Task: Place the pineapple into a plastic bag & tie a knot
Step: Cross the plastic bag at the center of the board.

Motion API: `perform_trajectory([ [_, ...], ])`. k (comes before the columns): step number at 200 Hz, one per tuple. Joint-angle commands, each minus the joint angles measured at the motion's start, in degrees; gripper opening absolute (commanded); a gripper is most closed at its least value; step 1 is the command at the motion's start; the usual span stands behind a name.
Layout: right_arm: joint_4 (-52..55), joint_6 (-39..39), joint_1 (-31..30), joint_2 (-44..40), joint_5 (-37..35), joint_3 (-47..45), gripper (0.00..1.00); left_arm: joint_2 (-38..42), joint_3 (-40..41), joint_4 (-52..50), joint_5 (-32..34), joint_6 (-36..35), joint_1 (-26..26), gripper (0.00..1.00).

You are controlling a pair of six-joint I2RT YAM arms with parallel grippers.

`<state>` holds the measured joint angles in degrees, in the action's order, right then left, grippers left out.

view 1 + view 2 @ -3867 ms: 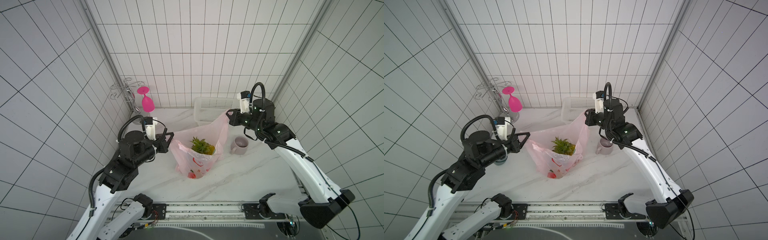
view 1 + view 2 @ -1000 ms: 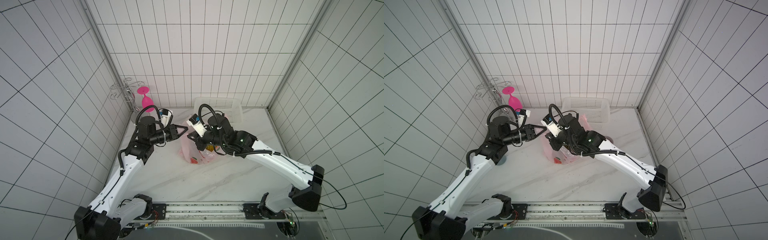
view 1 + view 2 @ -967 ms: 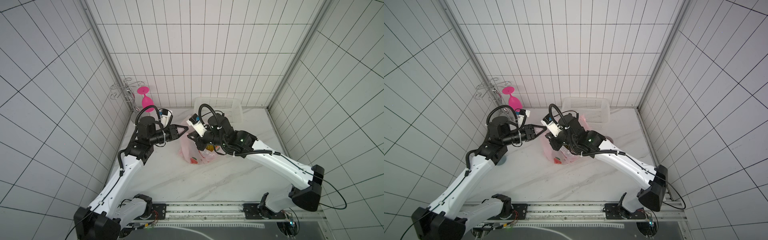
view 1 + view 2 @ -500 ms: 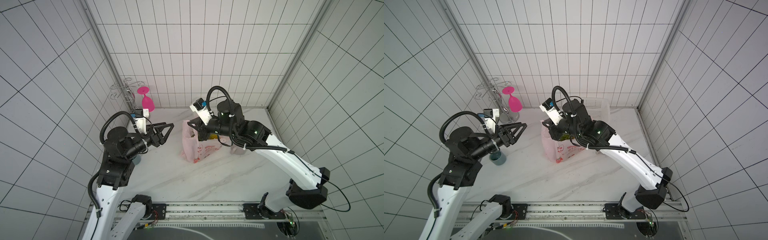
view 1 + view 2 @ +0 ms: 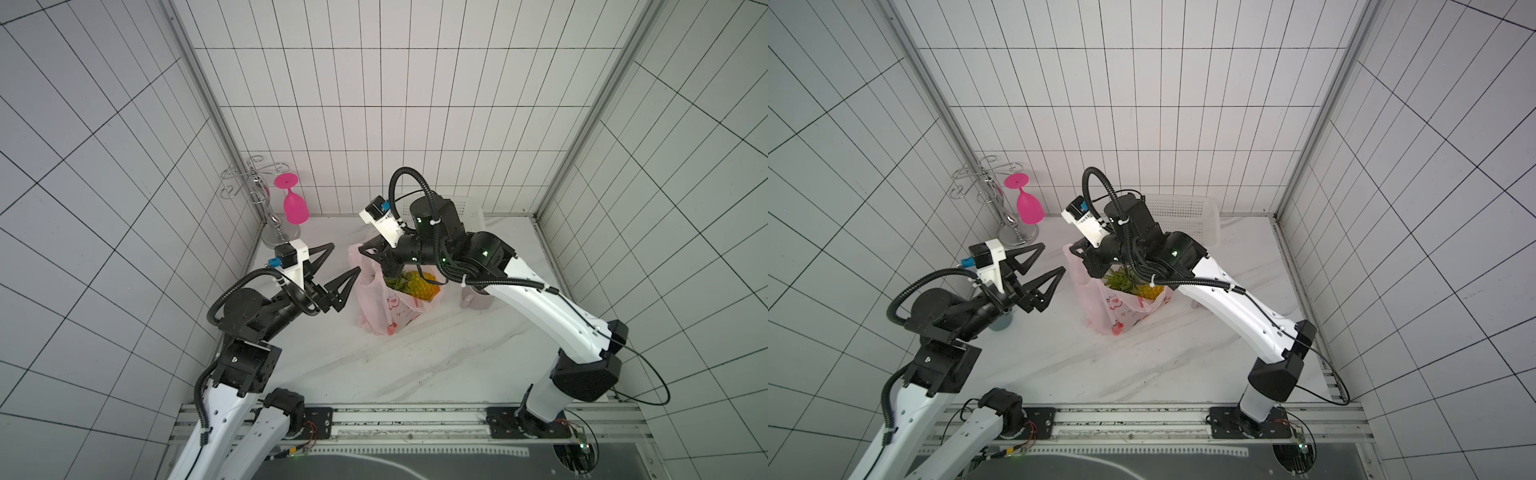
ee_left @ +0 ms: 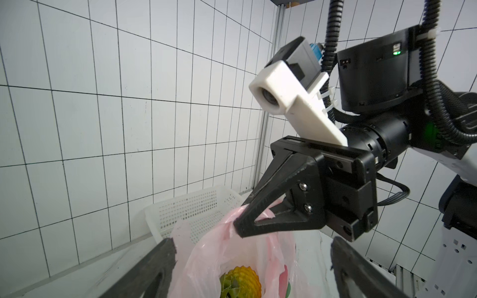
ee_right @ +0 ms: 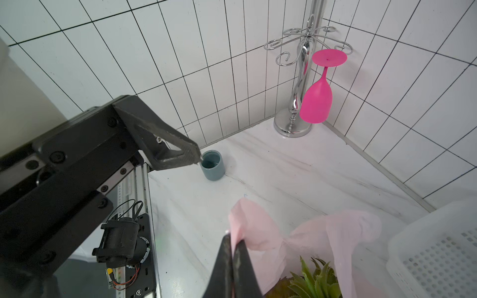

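The pale-pink plastic bag stands on the marble table. The pineapple sits inside it, yellow body and green leaves showing through the open mouth. My right gripper is shut on one pink handle strip and holds it up above the bag. The left gripper hangs wide open just left of the bag's top, touching nothing. In the left wrist view the bag and pineapple lie between its spread fingers. No knot is in view.
A white perforated basket stands at the back wall behind the right arm. A pale mug sits right of the bag, partly under that arm. A blue-grey cup is below the left arm. A chrome rack with a pink glass fills the back-left corner.
The left gripper has let go of the bag, opened wide and risen a little. The right gripper has moved left, over the bag.
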<state>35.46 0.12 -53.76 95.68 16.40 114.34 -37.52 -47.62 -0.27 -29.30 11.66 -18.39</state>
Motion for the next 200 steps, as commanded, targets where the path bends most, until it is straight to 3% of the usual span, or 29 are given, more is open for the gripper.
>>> perform_trajectory([
  [1, -2.39, 0.27, 1.41, 0.23, 4.16, 8.15, 0.00, -2.21, 0.61, 3.64, 4.47, -5.66, -3.41, 0.94],
  [42, -3.16, 1.22, 3.63, 0.56, 8.64, 8.24, 0.00, -7.13, 0.77, 6.59, 10.38, -9.56, -8.13, 0.95],
  [77, -4.59, 2.84, 6.18, 0.61, 11.88, 7.92, 0.00, -11.34, 1.45, 9.80, 10.14, -9.04, -10.31, 0.91],
  [95, -6.16, 3.84, 6.88, 0.64, 11.76, 7.15, 0.00, -12.86, 2.06, 11.13, 9.38, -7.44, -11.55, 0.82],
  [114, -7.81, 4.84, 7.35, 0.99, 11.68, 6.39, 0.00, -13.98, 3.24, 12.31, 9.65, -6.18, -13.41, 0.60],
  [135, -8.70, 5.24, 7.68, 1.43, 12.22, 5.98, 0.00, -14.85, 4.81, 13.65, 11.16, -5.20, -15.06, 0.49],
  [173, -8.80, 5.31, 8.01, 1.62, 14.08, 4.98, 0.00, -15.64, 6.60, 16.44, 14.84, -4.07, -15.21, 0.46],
  [200, -8.84, 5.50, 8.05, 0.94, 14.86, 3.67, 0.00, -15.35, 7.29, 15.68, 22.89, -6.39, -15.14, 0.59],
])
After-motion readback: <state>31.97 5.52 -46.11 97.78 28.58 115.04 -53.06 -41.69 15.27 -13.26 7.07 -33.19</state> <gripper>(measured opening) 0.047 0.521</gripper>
